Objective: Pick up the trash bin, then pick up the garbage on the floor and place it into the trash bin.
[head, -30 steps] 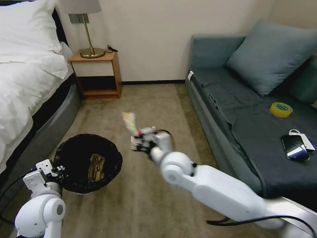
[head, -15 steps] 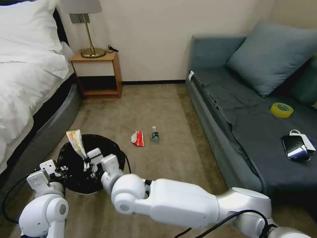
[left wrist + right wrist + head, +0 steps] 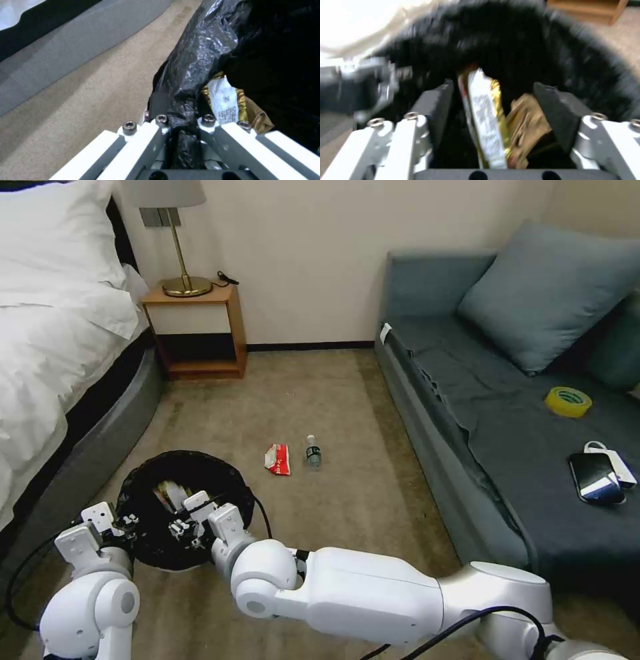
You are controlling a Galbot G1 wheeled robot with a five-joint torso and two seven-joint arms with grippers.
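Observation:
The trash bin, lined with a black bag, is held up off the carpet at my lower left. My left gripper is shut on its bagged rim. My right gripper hangs open over the bin's mouth. The long gold wrapper lies loose inside, between the spread fingers, beside a tan crumpled paper. Farther out on the floor lie a red-white wrapper and a tiny clear bottle.
A bed runs along the left and a blue-grey sofa along the right, holding a yellow tape roll and a black phone. A nightstand with a lamp stands at the far wall. Open carpet lies between.
My right arm swung left from mid-floor with the gold wrapper, came over the bin, lowered and opened. The wrapper now lies inside the bin. The left gripper kept its hold.

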